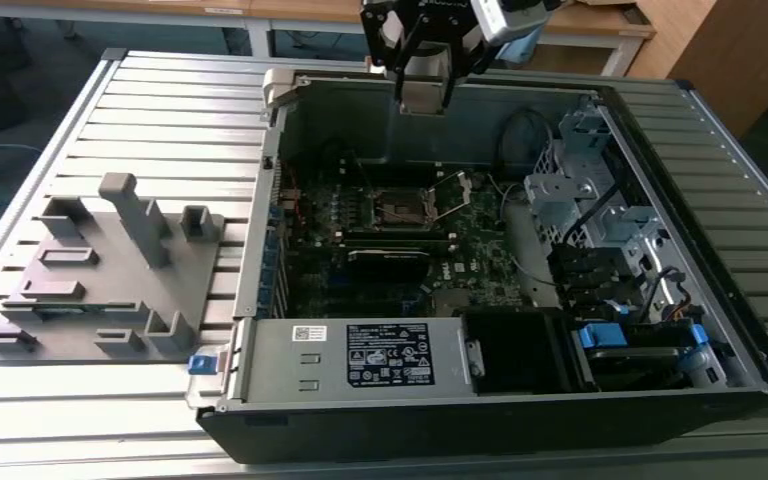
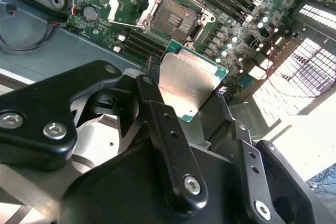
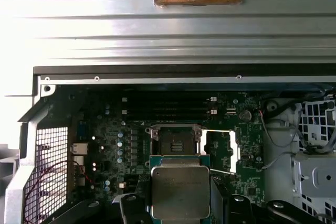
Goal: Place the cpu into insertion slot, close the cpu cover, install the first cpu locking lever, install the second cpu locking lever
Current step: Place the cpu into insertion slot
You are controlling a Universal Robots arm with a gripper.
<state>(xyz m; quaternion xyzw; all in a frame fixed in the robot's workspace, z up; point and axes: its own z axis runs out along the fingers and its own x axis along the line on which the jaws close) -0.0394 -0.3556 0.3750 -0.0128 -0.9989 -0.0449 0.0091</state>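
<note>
Above open case (image 1: 357,125), gripper (image 1: 424,98) jaws clamping the cpu (image 2: 191,77) — insertion slot (image 3: 174,142) bare, cpu cover (image 3: 233,153) open

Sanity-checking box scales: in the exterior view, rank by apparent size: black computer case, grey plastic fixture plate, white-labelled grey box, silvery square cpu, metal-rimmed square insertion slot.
1. black computer case
2. grey plastic fixture plate
3. white-labelled grey box
4. silvery square cpu and metal-rimmed square insertion slot look alike; not ranked.

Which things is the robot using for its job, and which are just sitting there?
For the job: gripper, holding the cpu; insertion slot, empty; cpu cover, swung open.
Just lying about: grey fixture board; white-labelled grey box; memory slots.
</note>
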